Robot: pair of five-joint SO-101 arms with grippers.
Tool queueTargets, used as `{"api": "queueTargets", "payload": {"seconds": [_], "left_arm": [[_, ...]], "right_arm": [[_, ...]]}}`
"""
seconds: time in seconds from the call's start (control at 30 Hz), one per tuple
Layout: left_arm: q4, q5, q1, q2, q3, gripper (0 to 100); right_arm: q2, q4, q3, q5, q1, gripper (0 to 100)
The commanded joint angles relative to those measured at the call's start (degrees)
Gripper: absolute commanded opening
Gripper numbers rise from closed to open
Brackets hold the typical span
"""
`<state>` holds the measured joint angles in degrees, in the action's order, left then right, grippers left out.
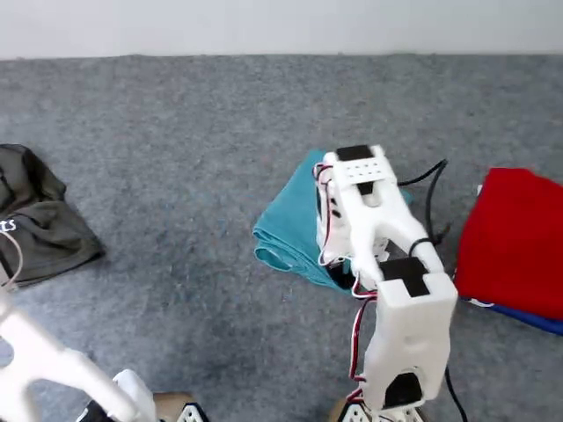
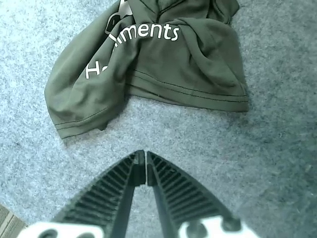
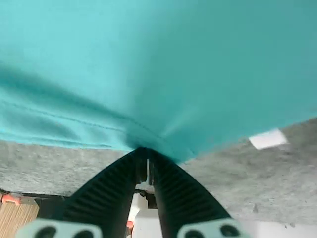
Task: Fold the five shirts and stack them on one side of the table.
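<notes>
A grey carpeted table is seen from above. A teal shirt is spread near the middle, partly covered by the white right arm. The right gripper is pressed narrow, its jaws pinched on a bunched edge of the teal shirt. At the right side, a folded red shirt is stacked on a blue shirt. A crumpled olive shirt is laid at the left edge. The left gripper is held over bare table near it, jaws pressed together with nothing between them
</notes>
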<state>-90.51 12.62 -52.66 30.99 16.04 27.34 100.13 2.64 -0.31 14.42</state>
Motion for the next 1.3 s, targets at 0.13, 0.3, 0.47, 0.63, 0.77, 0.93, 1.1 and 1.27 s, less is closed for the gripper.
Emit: {"api": "queueTargets", "payload": {"seconds": [0.13,0.3,0.47,0.63,0.77,0.93,1.1,1.27], "left_arm": [[0.7,0.6,0.4,1.1,-0.2,2],[0.7,0.5,0.4,1.2,-0.2,2],[0.9,0.5,0.4,1.1,0.4,2],[4.0,0.5,0.4,1.1,3.7,2],[5.5,0.5,0.4,1.1,5.7,2],[6.9,0.5,0.4,1.0,5.9,2],[6.8,0.5,0.4,1.0,5.9,2],[6.6,0.5,0.4,1.0,5.9,2]], "right_arm": [[-7.6,2.9,8.0,-1.7,0.7,0.9],[-16.5,2.8,7.8,-1.8,2.5,1.5],[-18.2,2.0,8.1,-9.1,2.2,11.7],[-14.6,-6.5,7.9,-30.3,1.7,44.2],[-9.9,-16.2,8.0,-36.0,1.6,50.5],[-4.7,-26.3,8.1,-37.0,1.6,45.6],[-2.8,-32.1,8.1,-38.9,0.7,45.4],[-2.2,-32.6,8.1,-39.3,-0.9,45.4]]}}
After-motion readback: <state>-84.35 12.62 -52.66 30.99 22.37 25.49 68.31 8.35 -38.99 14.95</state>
